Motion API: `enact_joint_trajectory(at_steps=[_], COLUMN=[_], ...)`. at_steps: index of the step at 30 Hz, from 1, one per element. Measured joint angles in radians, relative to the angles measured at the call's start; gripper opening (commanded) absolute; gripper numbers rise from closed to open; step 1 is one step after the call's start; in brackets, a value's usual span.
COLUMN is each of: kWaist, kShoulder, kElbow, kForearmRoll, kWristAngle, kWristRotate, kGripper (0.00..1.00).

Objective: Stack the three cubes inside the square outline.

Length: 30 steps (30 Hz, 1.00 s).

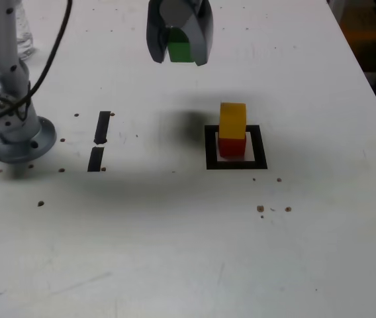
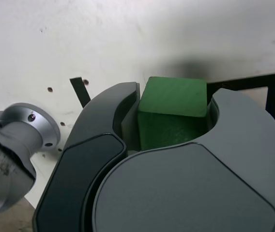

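Note:
A yellow cube (image 1: 232,119) sits on top of a red cube (image 1: 232,146), and the pair stands inside the square outline (image 1: 235,163) of black tape on the white table. The green cube (image 1: 179,51) hangs in the air, clamped between the two grey jaws of my gripper (image 1: 179,54). In the exterior view the gripper is high above the table, up and to the left of the stack. The wrist view shows the green cube (image 2: 172,112) close up in my gripper (image 2: 174,121), with part of the square outline (image 2: 253,83) behind it.
The arm's round metal base (image 1: 14,136) stands at the exterior view's left, with a black cable running up from it. Two short black tape strips (image 1: 99,141) lie between the base and the outline. Small brown specks dot the table (image 1: 175,252).

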<state>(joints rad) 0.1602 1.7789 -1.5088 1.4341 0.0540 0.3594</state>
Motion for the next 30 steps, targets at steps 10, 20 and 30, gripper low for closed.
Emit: enact_joint_trajectory(at_steps=[10,20,30], kWaist=[-0.131,-0.192,-0.24], kShoulder=[-0.052,-0.024,0.036], kElbow=[-0.02,-0.074,-0.134], kForearmRoll=[0.039,0.039,0.049], kWristAngle=[-0.011,-0.04,-0.054], kWristRotate=[-0.194,-0.262,-0.29], kGripper=[0.28,0.28,0.28])
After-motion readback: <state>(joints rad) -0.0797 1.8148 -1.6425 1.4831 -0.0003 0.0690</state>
